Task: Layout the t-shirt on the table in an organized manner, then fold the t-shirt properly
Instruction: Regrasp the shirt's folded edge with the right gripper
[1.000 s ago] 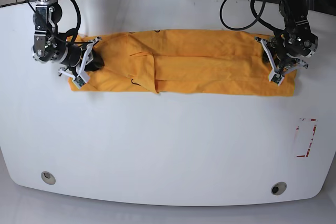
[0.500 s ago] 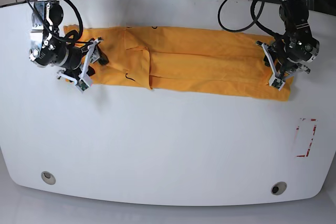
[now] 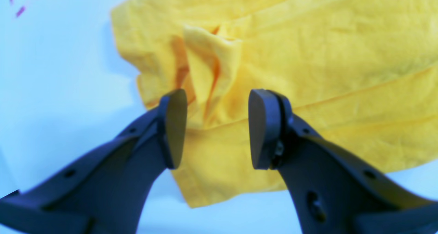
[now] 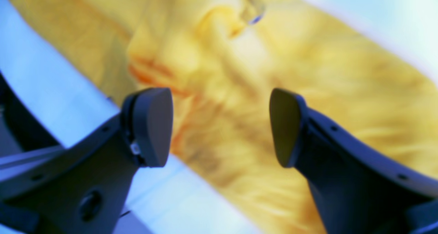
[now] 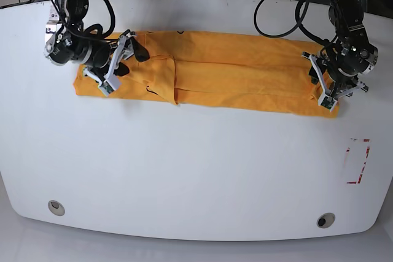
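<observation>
T-shirt is lying across the upper part of the base view as a long, narrow folded band on the white worktop, running from upper left to right of centre.

Right gripper, at the band's left end in the base view, is showing its fingers well apart with nothing between them; the cloth below is blurred in the wrist view. Left gripper, at the right end, is showing fingers partly open and empty, hovering over a small raised pucker near the shirt's corner.

Judgement: the lengthwise fold looks done and both ends released; a crosswise fold is probably next. To do it well, flatten the pucker first, pinch every layer at an end and carry it over level so the long edges stay matched.

The band's upper edge is sitting close to the worktop's far rim. Below it, wide bare surface is lying open; the red-taped rectangle at lower right and two grommet holes are well apart from the shirt.
</observation>
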### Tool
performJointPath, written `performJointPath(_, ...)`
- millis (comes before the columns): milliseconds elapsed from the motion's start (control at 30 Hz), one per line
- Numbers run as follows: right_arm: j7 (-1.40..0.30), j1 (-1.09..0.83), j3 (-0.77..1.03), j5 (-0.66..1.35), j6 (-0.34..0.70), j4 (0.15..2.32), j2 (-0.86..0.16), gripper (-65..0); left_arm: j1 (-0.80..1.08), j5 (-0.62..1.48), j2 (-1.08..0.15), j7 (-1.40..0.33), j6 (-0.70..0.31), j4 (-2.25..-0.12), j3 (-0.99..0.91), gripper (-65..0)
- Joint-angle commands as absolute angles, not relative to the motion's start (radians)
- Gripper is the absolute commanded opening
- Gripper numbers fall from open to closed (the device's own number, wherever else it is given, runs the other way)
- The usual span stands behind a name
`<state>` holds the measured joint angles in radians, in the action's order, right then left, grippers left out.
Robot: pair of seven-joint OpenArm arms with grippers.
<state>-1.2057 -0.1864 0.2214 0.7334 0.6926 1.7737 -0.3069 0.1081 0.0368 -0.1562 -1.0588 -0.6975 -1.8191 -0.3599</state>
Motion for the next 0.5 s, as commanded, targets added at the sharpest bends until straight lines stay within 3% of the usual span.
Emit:
performJointPath(0, -1.190, -0.196, 0.228, 0.748, 0.698, 1.788, -0.317, -22.5, 0.097, 0.042, -0.165, -1.049, -0.698, -1.845, -0.363, -37.5)
performJointPath(467, -1.190, -0.245, 0.134, 0.753, 0.698, 1.796, -0.317, -22.7, 0.097, 0.042, -0.168, -1.049, -0.698, -1.845, -0.363, -37.5)
